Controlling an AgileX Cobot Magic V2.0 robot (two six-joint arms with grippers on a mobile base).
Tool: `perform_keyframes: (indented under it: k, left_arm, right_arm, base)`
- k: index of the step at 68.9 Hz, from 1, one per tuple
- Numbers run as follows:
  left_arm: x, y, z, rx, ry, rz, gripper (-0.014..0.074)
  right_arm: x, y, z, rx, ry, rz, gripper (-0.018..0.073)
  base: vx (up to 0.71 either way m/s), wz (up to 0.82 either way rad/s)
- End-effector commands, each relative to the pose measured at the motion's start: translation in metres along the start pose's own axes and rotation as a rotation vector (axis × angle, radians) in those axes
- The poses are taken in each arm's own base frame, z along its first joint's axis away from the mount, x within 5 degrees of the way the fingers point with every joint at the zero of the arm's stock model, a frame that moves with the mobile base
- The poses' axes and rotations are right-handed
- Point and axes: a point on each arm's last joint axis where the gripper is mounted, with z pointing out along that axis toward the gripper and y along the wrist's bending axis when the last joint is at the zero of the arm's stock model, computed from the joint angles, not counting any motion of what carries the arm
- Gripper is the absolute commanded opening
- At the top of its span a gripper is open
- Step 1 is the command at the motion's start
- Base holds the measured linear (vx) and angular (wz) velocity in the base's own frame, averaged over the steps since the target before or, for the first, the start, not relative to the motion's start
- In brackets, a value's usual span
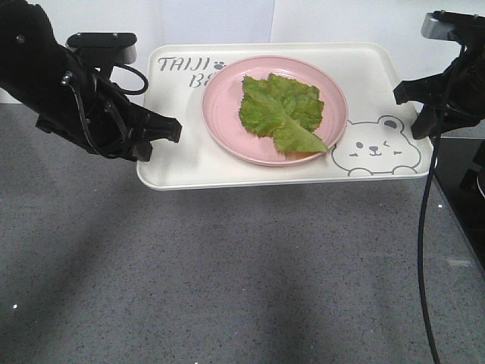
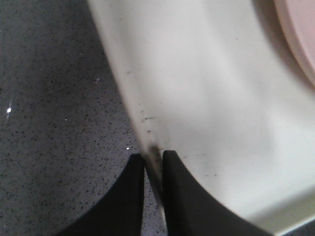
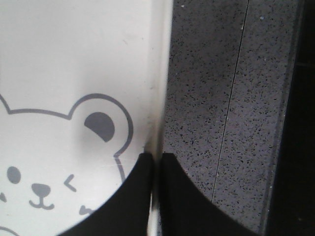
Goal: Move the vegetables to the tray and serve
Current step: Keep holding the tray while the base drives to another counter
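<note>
Bright green and crinkled, the vegetables [image 1: 283,111] lie flat on a round pink plate [image 1: 220,114], and that plate sits in the middle of the tray [image 1: 182,163], between the lettering at the far left corner and the winking bear face [image 1: 377,145] at the near right corner. So the leaves are already on the tray by way of the plate; what seems left is the serving.

That would explain the grip. The left gripper [image 2: 153,160] has its fingers [image 2: 133,187] pinched on the raised rim of the tray's left edge, one finger outside over the desk [image 2: 49,123], the other inside on the cream plastic. The right gripper [image 3: 156,160] does the same on the opposite rim, just beside the bear's ear, fingers [image 3: 135,191] clenched with the rim squeezed thin between them.

Holding at two opposite sides makes sense to me: a wide, shallow tray with a loose plate on it would tip from a single hold. In the front view a shadow sits under the near edge, so the tray is raised well off the grey speckled desk. Both arms would need to move level and together, or the plate could slide.
</note>
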Motion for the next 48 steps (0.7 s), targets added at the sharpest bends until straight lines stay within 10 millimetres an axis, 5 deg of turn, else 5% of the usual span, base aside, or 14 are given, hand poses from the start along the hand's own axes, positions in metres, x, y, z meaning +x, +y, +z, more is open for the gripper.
perform_keyframes:
  k: [1, 48]
  left_arm:
    - [-0.0075, -0.0093, -0.0292, 0.059, -0.136, 0.028, -0.0006]
    - [-0.0075, -0.0093, -0.0292, 0.059, -0.136, 0.028, -0.0006]
  right_arm:
    - [0.0007, 0.0113, -0.0312, -0.032, -0.082, -0.024, -0.0006]
    - [0.0007, 0.0113, -0.0312, -0.032, -0.082, -0.024, -0.0006]
  base:
    - [0.03, 0.01]
    - [0.01, 0.00]
